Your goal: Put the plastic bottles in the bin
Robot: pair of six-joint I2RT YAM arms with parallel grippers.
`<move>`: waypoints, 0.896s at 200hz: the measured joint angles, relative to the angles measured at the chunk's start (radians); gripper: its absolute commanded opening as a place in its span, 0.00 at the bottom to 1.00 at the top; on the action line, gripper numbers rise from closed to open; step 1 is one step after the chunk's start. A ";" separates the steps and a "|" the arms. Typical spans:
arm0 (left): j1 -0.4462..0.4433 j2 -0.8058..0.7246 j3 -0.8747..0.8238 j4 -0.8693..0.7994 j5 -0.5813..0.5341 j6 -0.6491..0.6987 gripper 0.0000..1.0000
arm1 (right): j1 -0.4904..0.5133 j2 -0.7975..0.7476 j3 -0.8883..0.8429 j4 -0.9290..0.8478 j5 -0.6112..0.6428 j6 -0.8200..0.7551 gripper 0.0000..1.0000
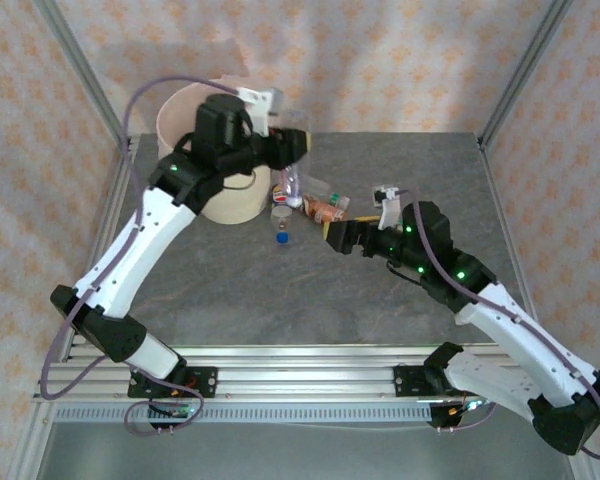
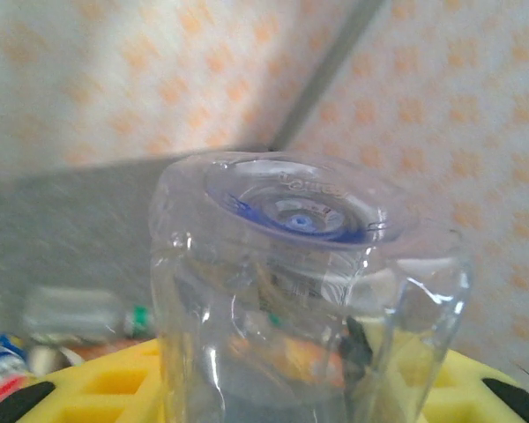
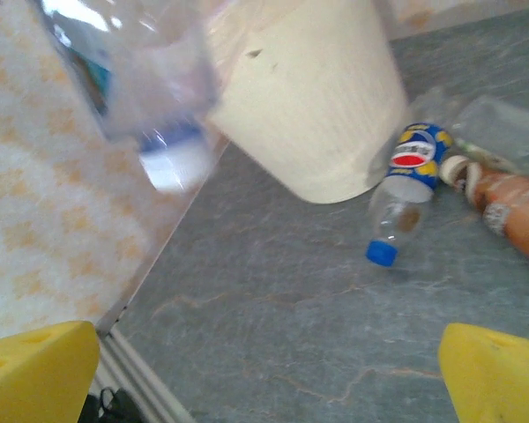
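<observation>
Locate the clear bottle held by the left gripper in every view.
Top external: the clear bottle hangs under the left gripper, right of the bin.
Left wrist: the clear bottle fills the centre, base toward the camera.
Right wrist: the clear bottle is blurred at top left, cap down, beside the bin.
Shared landmark: the bin, top and right wrist.

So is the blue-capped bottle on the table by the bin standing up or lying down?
Lying down. In the right wrist view the blue-capped bottle rests on its side on the table, beside the bin.
</observation>
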 measured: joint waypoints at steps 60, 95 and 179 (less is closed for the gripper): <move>0.173 0.046 0.332 -0.090 -0.170 0.230 0.43 | 0.000 -0.017 0.044 -0.163 0.260 0.043 0.99; 0.209 0.135 0.463 -0.119 -0.268 0.377 0.44 | 0.000 -0.012 0.048 -0.200 0.321 0.063 0.99; 0.321 0.478 0.626 -0.225 -0.410 0.631 0.46 | -0.002 0.064 0.174 -0.388 0.507 0.163 0.99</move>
